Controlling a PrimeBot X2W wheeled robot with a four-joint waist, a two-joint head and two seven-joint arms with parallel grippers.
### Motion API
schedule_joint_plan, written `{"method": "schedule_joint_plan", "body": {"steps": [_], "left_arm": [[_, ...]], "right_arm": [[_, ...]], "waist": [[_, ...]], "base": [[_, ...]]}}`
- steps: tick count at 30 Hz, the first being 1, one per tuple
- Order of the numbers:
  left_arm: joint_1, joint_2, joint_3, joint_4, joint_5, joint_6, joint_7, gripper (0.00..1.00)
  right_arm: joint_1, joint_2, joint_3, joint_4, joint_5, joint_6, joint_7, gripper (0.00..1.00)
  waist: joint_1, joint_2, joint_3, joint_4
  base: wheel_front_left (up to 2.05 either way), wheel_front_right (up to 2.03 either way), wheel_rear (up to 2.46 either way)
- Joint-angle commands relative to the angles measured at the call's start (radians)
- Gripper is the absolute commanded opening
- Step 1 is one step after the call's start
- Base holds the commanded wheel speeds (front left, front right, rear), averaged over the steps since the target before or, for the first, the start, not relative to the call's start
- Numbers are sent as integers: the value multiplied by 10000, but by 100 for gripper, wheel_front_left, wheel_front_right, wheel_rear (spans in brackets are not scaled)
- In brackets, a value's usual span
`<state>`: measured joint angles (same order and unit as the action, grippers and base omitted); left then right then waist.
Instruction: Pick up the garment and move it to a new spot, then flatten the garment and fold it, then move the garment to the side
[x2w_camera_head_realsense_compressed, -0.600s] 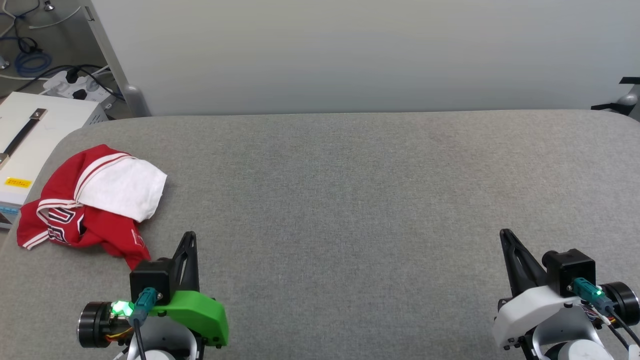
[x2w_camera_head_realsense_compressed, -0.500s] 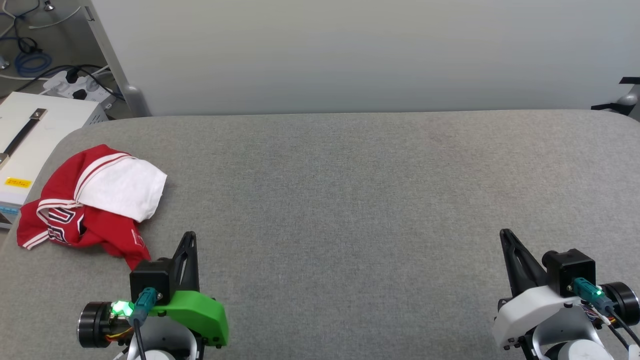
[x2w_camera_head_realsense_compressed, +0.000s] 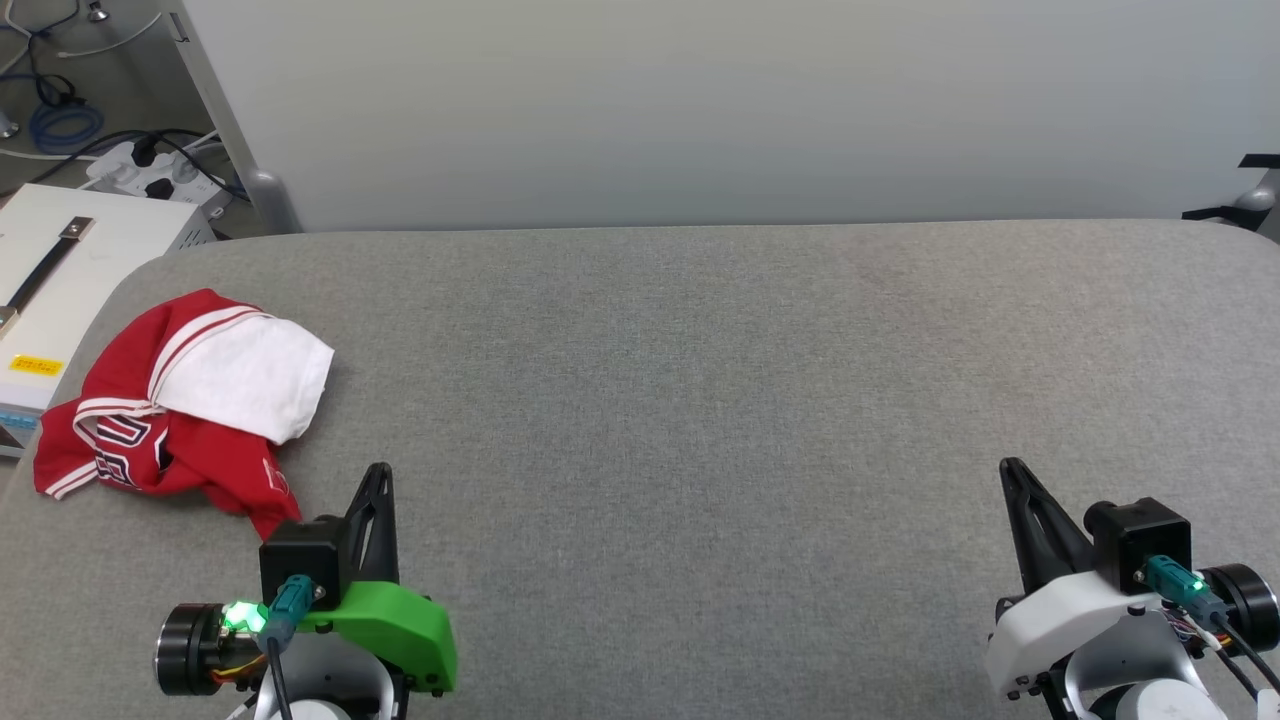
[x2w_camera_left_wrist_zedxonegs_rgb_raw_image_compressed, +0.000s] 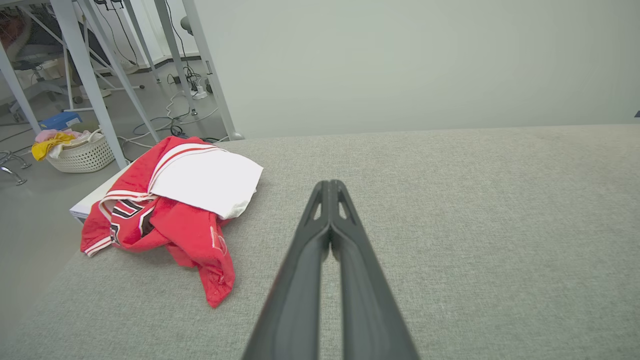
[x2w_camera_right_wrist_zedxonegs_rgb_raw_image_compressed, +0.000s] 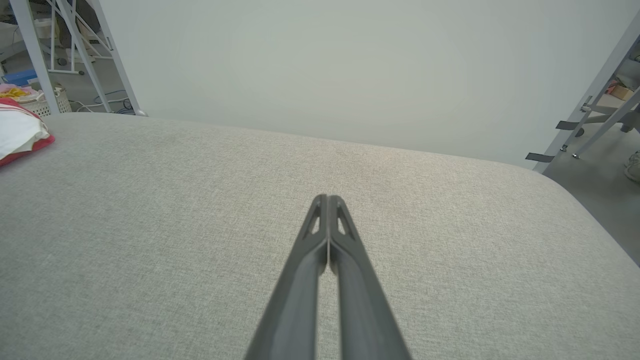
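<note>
The garment (x2w_camera_head_realsense_compressed: 185, 405) lies crumpled at the left end of the grey padded table (x2w_camera_head_realsense_compressed: 700, 380), red with a white sleeve folded on top and black lettering partly showing. In the left wrist view the garment (x2w_camera_left_wrist_zedxonegs_rgb_raw_image_compressed: 170, 200) sits ahead and to the left of my fingers. My left gripper (x2w_camera_head_realsense_compressed: 378, 475) is shut and empty, just right of the garment's near corner. My right gripper (x2w_camera_head_realsense_compressed: 1008, 468) is shut and empty at the lower right, far from the garment. A sliver of the garment (x2w_camera_right_wrist_zedxonegs_rgb_raw_image_compressed: 20, 132) shows at the left edge of the right wrist view.
A white box (x2w_camera_head_realsense_compressed: 60, 270) stands beside the table's left end, with a power strip and cables (x2w_camera_head_realsense_compressed: 150, 165) on the floor behind it. A laundry basket (x2w_camera_left_wrist_zedxonegs_rgb_raw_image_compressed: 82, 152) sits on the floor. A pale wall runs behind the table.
</note>
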<state>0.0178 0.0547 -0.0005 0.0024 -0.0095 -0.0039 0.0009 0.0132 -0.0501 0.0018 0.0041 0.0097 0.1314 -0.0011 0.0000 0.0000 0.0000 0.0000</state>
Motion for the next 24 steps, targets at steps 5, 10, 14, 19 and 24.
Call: {"method": "schedule_joint_plan", "body": {"steps": [5, 10, 14, 19, 24], "left_arm": [[-178, -45, 5, -24, 95, 39, -9, 0], [12, 2, -4, 7, -10, -2, -4, 100], [12, 0, -13, 59, -90, -2, -80, 100], [12, -1, -26, 134, -199, -15, -186, 100], [8, -3, -38, 219, -299, -26, -291, 100]], "right_arm": [[-132, -1, -18, -41, -97, -7, 11, 0], [1, 0, 3, 8, 9, 0, -6, 100], [0, 0, -17, 54, 77, 0, -81, 100], [-16, 0, -68, 86, 132, -1, -186, 100], [-26, 0, -107, 105, 226, -1, -291, 100]], "waist": [[0, 0, 0, 0], [0, 0, 1, -1], [0, 0, 6, -3], [0, 0, 17, -5], [0, 0, 29, -4]], "base": [[0, 0, 0], [0, 0, 0], [0, 0, 0], [0, 0, 0], [0, 0, 0]]}}
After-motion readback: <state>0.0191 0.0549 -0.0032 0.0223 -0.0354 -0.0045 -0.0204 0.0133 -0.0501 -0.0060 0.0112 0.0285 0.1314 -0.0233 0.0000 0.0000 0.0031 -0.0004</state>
